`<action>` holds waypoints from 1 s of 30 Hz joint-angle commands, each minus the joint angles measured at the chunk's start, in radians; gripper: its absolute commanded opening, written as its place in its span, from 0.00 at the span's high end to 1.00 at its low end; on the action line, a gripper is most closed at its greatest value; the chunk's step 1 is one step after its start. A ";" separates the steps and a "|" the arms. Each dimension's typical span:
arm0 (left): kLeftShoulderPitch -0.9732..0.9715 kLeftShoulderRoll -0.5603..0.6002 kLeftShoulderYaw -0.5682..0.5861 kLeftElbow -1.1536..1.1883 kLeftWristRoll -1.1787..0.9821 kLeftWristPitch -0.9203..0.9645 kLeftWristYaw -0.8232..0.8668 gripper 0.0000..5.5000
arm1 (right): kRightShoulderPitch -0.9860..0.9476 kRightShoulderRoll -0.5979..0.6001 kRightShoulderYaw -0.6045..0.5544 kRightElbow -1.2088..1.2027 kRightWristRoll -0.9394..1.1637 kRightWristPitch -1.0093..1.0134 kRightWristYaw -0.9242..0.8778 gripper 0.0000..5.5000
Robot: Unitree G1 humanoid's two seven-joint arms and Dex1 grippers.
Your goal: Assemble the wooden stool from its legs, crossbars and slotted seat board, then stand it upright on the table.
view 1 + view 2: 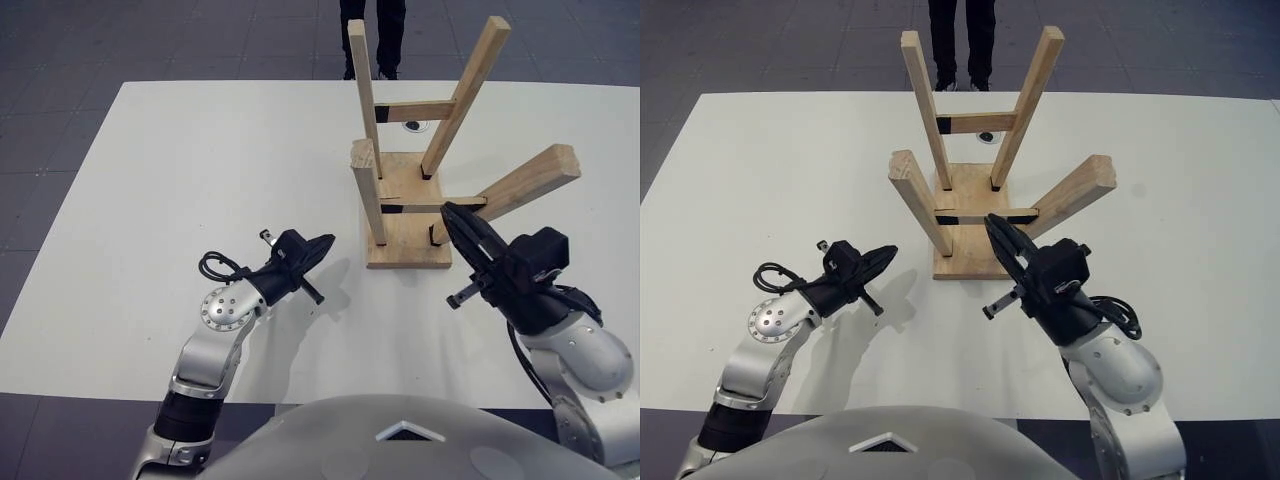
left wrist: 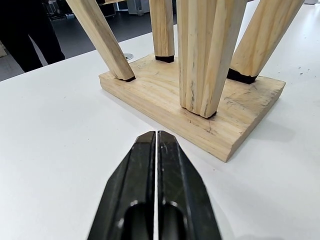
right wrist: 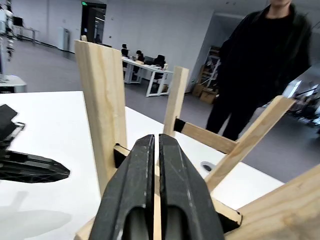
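Closest in, lower left of centre in the head view, the left gripper [image 1: 324, 244] hovers just over the table [image 1: 170, 170] with its two fingers pressed together and nothing between them. Its wrist view backs that up: black fingers flush against each other, pointing at a corner of the seat board. Over at lower right, the right gripper [image 1: 450, 212] is the same story, pinched tight and empty. Its tip is right at the near side of the stool [image 1: 405, 190], just beside the near crossbar [image 1: 432, 205]. I can't tell if it's actually touching the wood or just in front of it.

A bit further back, middle right of the frame, the stool sits upside down. The seat board [image 1: 410, 252] lies flat on the table with four legs [image 1: 368, 195] sticking up out of it. The near crossbar sits low between the front pair, and the far crossbar [image 1: 415, 111] sits higher between the back pair, near the top of the frame. The right-hand leg leans way out toward the right edge, though some of that could be the camera angle.

So I reckon the building part isn't quite done: that leaning leg needs straightening before the last bit, which is to flip it and stand it on its feet. Both grippers need to open up first, since pinched fingers can't grab anything. Then it's a hold on a leg or crossbar on each side, tip it over and set it down. I'd go gently, because if the joints are only pushed in, that leg might pop out mid-flip.
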 commanded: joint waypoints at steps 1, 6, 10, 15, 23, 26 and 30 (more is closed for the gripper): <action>0.022 -0.005 -0.008 -0.002 0.009 -0.008 0.020 0.98 | -0.025 0.090 0.119 0.123 -0.190 -0.048 -0.135 0.98; 0.032 -0.008 -0.011 0.000 0.008 -0.014 0.026 0.98 | -0.074 0.185 0.160 0.199 -0.278 -0.038 -0.214 0.98; 0.032 -0.009 -0.010 0.005 0.008 -0.016 0.027 0.98 | -0.091 0.227 0.175 0.230 -0.273 -0.039 -0.220 0.98; 0.024 -0.010 -0.015 0.014 0.007 -0.014 0.026 0.98 | -0.175 0.270 0.143 0.202 -0.267 -0.035 -0.218 0.98; 0.027 -0.010 -0.008 0.001 0.003 -0.007 0.029 0.98 | -0.362 0.332 0.106 0.089 -0.287 0.022 -0.204 0.98; 0.039 -0.008 -0.008 -0.007 0.000 -0.004 0.030 0.98 | -0.325 0.315 0.120 0.140 -0.287 0.025 -0.199 0.98; 0.058 -0.004 -0.004 -0.023 -0.004 0.003 0.030 0.98 | -0.147 0.320 0.132 0.209 -0.277 0.062 -0.234 0.98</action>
